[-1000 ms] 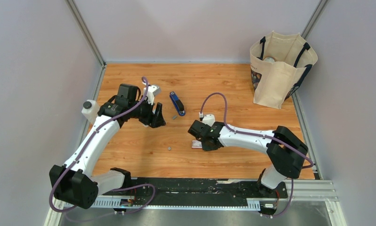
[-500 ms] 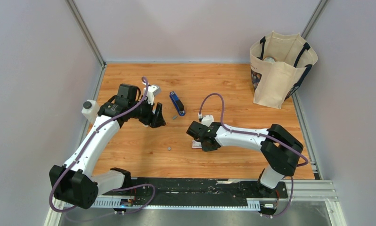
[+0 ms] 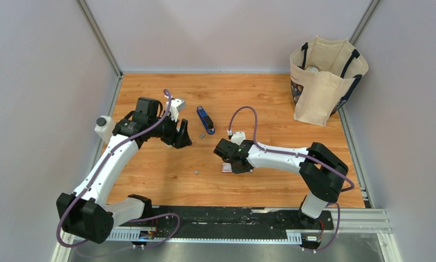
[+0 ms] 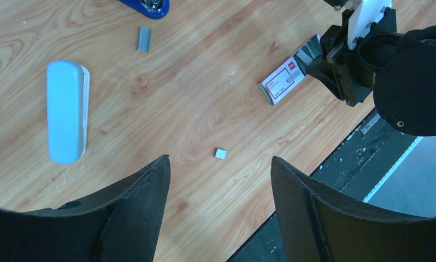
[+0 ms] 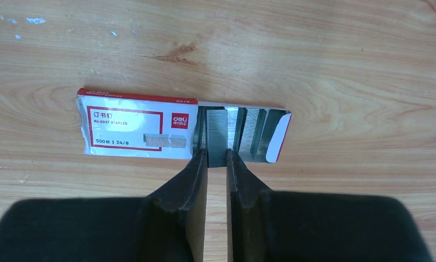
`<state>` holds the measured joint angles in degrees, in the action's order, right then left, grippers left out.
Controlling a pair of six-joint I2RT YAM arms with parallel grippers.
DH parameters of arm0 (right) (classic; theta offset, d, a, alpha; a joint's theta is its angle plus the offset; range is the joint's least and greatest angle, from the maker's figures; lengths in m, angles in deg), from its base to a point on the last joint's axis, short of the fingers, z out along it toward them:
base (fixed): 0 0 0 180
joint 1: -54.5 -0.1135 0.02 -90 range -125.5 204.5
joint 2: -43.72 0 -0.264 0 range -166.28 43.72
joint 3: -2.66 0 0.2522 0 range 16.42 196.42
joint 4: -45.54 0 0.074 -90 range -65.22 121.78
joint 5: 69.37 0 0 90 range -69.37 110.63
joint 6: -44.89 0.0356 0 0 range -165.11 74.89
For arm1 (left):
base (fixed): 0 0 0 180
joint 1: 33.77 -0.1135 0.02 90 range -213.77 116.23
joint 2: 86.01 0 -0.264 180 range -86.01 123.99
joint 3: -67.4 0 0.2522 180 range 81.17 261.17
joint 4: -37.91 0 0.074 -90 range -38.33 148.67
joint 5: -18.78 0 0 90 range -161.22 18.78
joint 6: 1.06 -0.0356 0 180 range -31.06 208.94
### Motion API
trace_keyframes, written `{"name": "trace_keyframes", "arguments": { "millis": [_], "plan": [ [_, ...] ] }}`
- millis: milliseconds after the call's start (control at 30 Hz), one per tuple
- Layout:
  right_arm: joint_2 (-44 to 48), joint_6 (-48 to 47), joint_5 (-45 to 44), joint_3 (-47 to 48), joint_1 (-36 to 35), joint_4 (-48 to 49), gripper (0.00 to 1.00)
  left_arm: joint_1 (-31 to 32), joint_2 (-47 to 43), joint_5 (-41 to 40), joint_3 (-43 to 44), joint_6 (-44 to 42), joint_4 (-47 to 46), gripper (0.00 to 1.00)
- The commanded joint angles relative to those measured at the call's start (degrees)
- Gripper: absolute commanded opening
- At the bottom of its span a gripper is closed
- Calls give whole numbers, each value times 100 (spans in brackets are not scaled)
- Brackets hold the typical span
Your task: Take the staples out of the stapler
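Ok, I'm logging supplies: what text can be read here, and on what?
"订书钉": staple box label.
"STAPLES": same label; the number before it is blurred.
"500" and "24/8": same label.
"deli": red square on the box.
Tote bag print: too small to read.

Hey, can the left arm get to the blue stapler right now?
Probably yes: the stapler lies in the open close beside the left gripper, whose jaws stand open; nothing blocks the way.
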<state>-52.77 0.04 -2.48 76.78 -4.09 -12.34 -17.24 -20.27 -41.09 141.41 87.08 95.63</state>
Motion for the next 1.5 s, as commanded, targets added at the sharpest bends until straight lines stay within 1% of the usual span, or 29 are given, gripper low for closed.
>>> {"name": "trace_keyframes", "arguments": {
  "millis": [0, 133, 200, 300, 367, 467, 567, 700, 800, 933, 1000, 1033, 1200, 1467],
  "plan": [
    [-81, -15, -237, 213, -4, -44, 20, 25, -175, 142, -4, -156, -11, 76],
    [-55, 12, -220, 152, 23, -53, 21, 34, -201, 168, 22, -165, 24, 76],
    [-37, 21, -194, 117, 40, -27, 24, 34, -219, 169, 13, -156, 24, 76],
    [-46, 21, -193, 99, 40, -27, 25, 34, -210, 195, 13, -165, 42, 76],
    [-54, 12, -167, 108, 32, -35, 30, 25, -201, 195, 31, -165, 51, 76],
    [-72, 12, -150, 125, 40, -35, 33, 34, -210, 195, 39, -182, 68, 76],
    [42, 12, -123, 143, 32, -53, 34, 25, -210, 204, 13, -182, 77, 76],
    [463, -6, -132, 134, 23, -79, 33, 34, -193, 213, 22, -182, 77, 76],
    [815, -41, -141, 55, 23, -106, 27, 34, -175, 230, 48, -165, 68, 76],
    [1079, -41, -45, -190, 32, -89, 10, 34, -158, 213, 40, -182, 68, 76],
    [1167, -41, 166, -418, 23, 113, 2, 34, -157, 204, 48, -174, 68, 76],
    [1193, -41, 297, -559, 40, 227, 0, 34, -166, 195, 40, -173, 68, 76],
    [1334, -23, 896, -1105, 67, 904, 0, 34, -158, 195, 40, -191, 77, 76],
    [1194, -164, 1090, -1096, 225, 1160, 0, 34, -96, 160, 84, -182, 86, 76]
  ]
}}
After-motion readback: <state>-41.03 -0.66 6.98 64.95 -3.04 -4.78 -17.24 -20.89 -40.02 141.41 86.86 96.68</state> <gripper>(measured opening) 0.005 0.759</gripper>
